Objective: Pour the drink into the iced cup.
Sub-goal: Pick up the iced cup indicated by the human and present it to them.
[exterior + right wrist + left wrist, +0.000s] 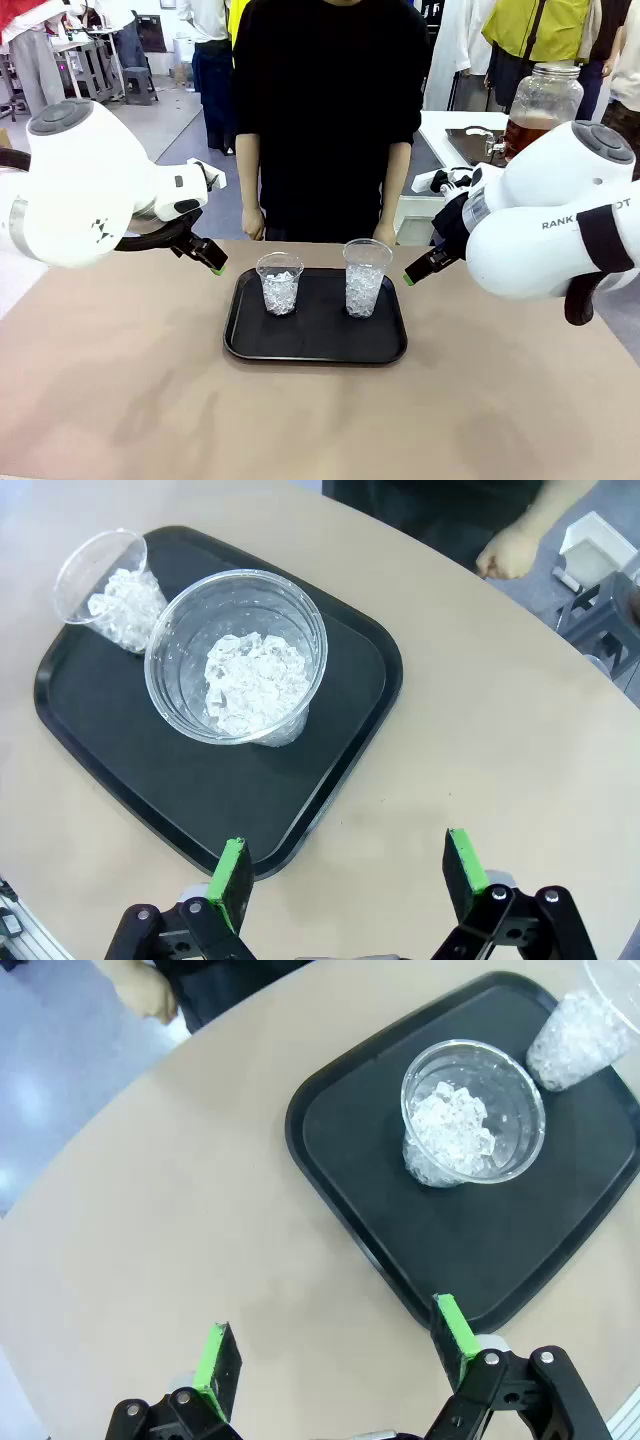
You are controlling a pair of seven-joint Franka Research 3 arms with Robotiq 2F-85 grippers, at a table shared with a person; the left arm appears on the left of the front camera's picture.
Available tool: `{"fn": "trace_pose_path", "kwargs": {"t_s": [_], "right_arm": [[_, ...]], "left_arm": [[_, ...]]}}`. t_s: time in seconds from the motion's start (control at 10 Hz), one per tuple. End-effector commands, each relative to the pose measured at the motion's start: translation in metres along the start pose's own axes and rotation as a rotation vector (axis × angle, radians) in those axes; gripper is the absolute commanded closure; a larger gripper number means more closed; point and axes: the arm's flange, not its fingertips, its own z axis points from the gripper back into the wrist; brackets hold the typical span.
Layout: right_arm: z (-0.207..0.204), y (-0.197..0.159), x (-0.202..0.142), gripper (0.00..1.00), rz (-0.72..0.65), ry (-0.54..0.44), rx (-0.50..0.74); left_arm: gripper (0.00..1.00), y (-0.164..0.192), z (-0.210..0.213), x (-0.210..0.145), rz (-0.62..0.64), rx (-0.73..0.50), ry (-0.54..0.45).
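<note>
front view: two clear cups w/ ice on black tray [318,352], mid-table; short cup [279,284] on robot's l, tall cup [366,277] on its r. the drink [524,130], amber, is in a big jar [548,85] behind the r arm, base hidden, well apart from the tray. left gripper [335,1345] wide open, empty, hovering just off the tray edge. right gripper [345,865] likewise wide open, nothing held. person at far side, hands down. judgement: pour not begun. jar must come over first; steady a cup low on its wall, light squeeze (thin plastic), pour slowly onto ice to avoid splash.
</note>
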Motion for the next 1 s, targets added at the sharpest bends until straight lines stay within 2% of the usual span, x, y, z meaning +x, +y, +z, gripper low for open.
{"fn": "trace_pose_path", "kwargs": {"t_s": [0.0,0.9], "right_arm": [[0.0016,-0.0009,0.0002,0.0,-0.002,-0.004,0.0],[0.0016,-0.0009,0.0002,0.0,-0.002,-0.004,0.0]], "left_arm": [[0.0,0.0006,0.001,0.0004,0.0,0.001,-0.002],[0.0,0.0006,0.001,0.0004,0.0,0.001,-0.002]]}}
